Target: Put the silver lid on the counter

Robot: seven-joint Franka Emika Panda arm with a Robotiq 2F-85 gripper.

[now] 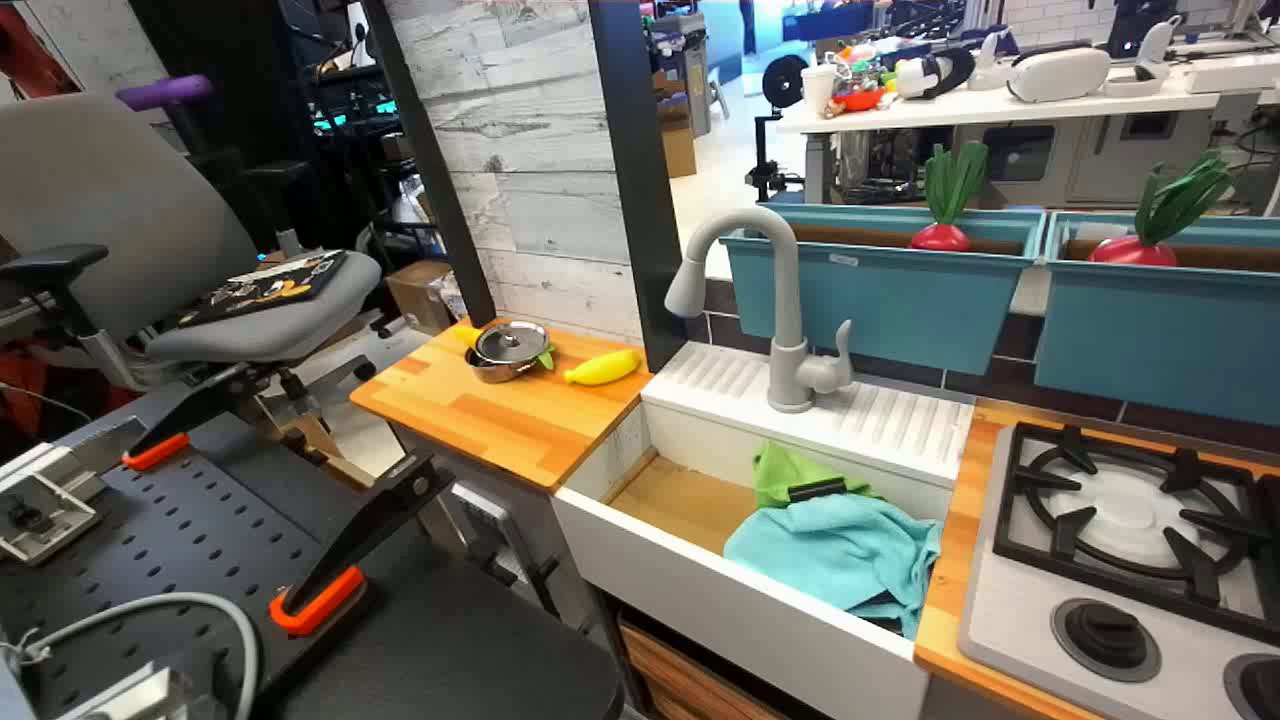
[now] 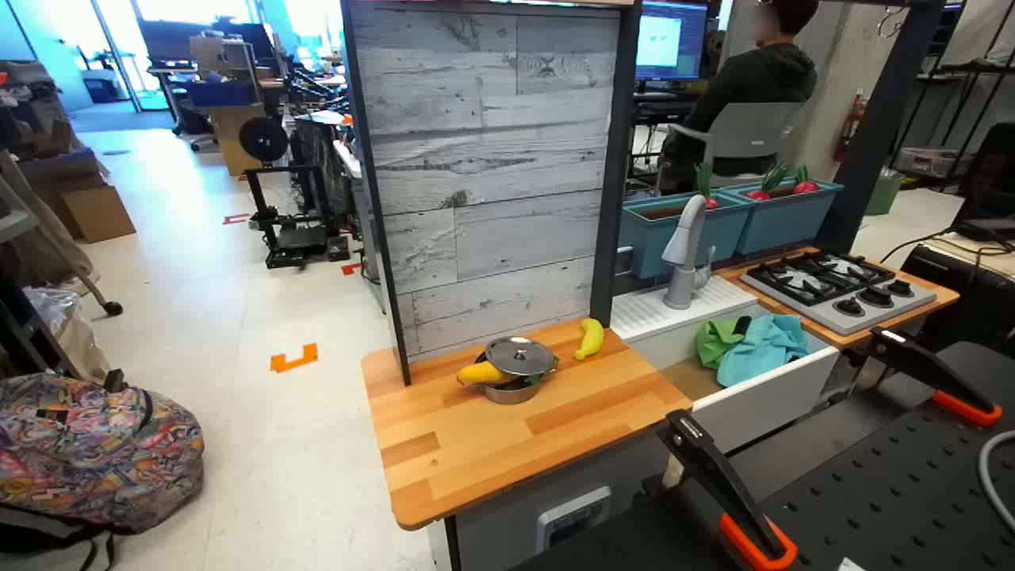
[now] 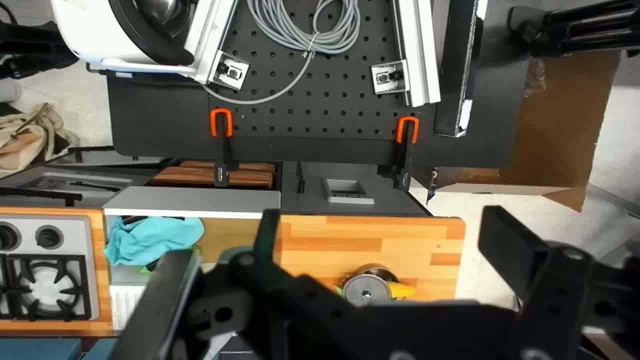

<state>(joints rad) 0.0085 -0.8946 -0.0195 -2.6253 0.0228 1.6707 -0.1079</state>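
The silver lid [image 1: 512, 340] [image 2: 517, 356] [image 3: 356, 288] is round and shiny with a small knob. It lies askew and slightly tilted on a small metal pot [image 1: 495, 371] [image 2: 510, 392] [image 3: 381, 272], over a yellow object [image 2: 479, 373] [image 3: 401, 290] that sticks out of the pot. The pot stands on the tan wooden counter [image 1: 480, 412] [image 2: 507, 444] [image 3: 400, 240], toward its back. My gripper [image 3: 381, 217] is open and empty in the wrist view, high above and far from the lid. Its body hides the lid's lower edge there. The gripper is out of both exterior views.
A yellow banana [image 1: 603, 367] [image 2: 590, 339] lies on the counter beside the pot. A grey plank wall [image 1: 530, 200] [image 2: 492, 174] rises behind. The white sink [image 1: 740, 610] holds blue and green cloths [image 1: 835, 545], with a faucet [image 1: 785, 300] and stove [image 1: 1120, 530] beyond. Black clamps [image 1: 370, 525] edge the robot's table.
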